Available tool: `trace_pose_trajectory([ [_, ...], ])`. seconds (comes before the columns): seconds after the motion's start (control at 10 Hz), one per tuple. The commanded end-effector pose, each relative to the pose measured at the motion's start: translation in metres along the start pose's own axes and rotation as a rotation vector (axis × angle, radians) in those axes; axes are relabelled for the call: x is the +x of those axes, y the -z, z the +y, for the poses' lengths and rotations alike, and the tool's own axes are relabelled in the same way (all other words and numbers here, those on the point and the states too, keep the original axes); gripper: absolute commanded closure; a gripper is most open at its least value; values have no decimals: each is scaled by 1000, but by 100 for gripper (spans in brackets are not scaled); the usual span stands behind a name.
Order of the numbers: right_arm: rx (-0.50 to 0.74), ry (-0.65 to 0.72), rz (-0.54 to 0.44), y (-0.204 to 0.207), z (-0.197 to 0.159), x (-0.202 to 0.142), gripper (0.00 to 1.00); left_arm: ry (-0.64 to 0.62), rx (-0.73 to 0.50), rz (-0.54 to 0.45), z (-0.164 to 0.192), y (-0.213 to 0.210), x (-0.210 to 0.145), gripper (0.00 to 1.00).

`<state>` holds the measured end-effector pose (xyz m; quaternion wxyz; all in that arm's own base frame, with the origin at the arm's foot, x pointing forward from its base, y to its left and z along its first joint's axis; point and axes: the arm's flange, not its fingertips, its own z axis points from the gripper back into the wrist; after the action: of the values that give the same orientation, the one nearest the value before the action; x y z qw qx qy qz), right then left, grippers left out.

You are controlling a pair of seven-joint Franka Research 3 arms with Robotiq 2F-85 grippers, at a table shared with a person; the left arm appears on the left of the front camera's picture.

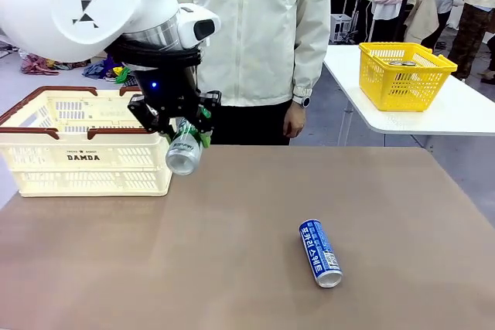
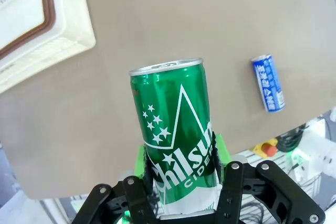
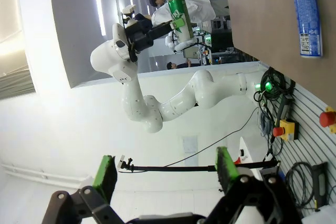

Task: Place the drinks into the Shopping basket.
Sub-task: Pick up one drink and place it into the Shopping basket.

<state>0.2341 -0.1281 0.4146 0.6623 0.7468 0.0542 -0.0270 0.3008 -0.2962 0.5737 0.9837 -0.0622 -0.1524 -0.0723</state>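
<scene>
- Lettering on the green can (image 2: 176, 129) reads "Chilsu…" in white script, with "CIDE…" in smaller capitals beneath. The rest is cut off by the fingers. White stars and a white triangle outline sit above the name.
- Left gripper (image 1: 182, 125) is clamped on that green can low on its body, a green pad (image 2: 218, 148) pressed to each side. The silver top points away from the wrist.
- From the front, the can hangs tilted in the air above the table (image 1: 232, 284), one silver end turned toward the camera. It is just beside the near right corner of the Shopping basket (image 1: 85, 171).
- Seen from the left wrist, the can is over bare tabletop, and the basket's cream corner and brown rim lie off to one side.
- "DAMDA" is printed in dark capitals on the basket's near wall, with a smaller line above it too fine to read.
- Blue can (image 1: 320, 253) lies on its side on the table, well apart from the basket, toward the robot's right. It has white lettering along its length, which I cannot read.
- Right gripper (image 3: 166, 171) has its two green-padded fingers spread wide with nothing between them. It looks sideways past the table edge.
- A black triangular logo marks the left arm's white housing (image 1: 83, 7).
- A person (image 1: 255, 28) in a pale jacket stands at the far side, one hand (image 1: 294, 123) hanging down.
- A yellow basket (image 1: 402, 83) sits on a separate white table behind.
</scene>
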Motion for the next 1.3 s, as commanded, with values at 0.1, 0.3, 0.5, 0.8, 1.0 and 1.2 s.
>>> trace_pose_trajectory([
  [0.1, 10, 19, -5, 2, 7, 1, 0, -99, -36, -113, 33, -29, 94, 100],
  [0.3, 10, 19, -5, 2, 7, 1, 0, -92, -76, -27, 91, -38, 167, 100],
  [0.5, 10, 19, -5, 2, 7, 1, 0, -146, 21, -57, 153, -32, 216, 100],
  [0.8, 10, 19, -5, 2, 7, 1, 0, -256, 103, 13, 235, 24, 236, 100],
  [1.0, 10, 19, -5, 2, 7, 1, 0, -326, 173, 8, 261, 70, 220, 100],
  [1.2, 10, 19, -5, 2, 7, 1, 0, -299, 172, 5, 268, 103, 212, 100],
])
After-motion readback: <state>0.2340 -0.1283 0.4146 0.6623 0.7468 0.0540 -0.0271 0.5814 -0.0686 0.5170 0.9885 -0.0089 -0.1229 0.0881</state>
